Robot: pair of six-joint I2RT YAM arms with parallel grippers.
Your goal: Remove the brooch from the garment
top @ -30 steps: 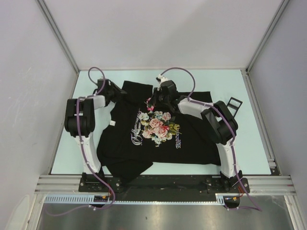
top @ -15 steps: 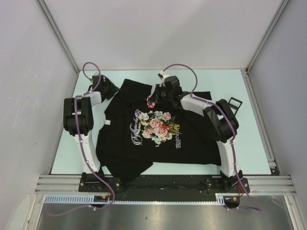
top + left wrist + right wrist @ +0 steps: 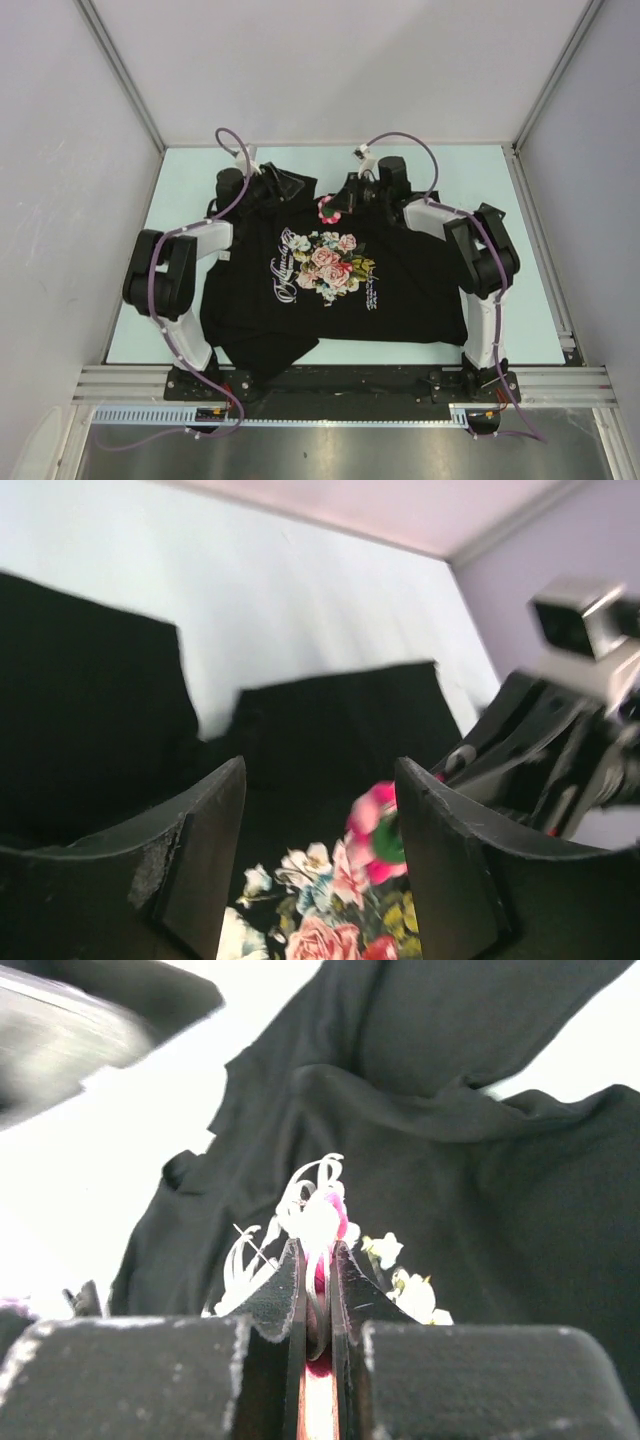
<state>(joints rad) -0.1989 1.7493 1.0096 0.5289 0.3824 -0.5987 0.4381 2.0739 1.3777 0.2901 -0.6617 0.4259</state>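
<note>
Seen from above, across the garment, spread flat on the pale table.

On the right: stretched forward along the shirt's side, then bent inward at the wrist, with the right gripper clenched on the brooch. Held just beyond the printed bouquet, near the far sleeve. Cannot tell whether pinned to the cloth or free of it.

On the left: folded sharply at the elbow and angled inward over the far sleeve, with the left gripper released, spread wide above black fabric, grasping nothing, and facing the brooch.
</note>
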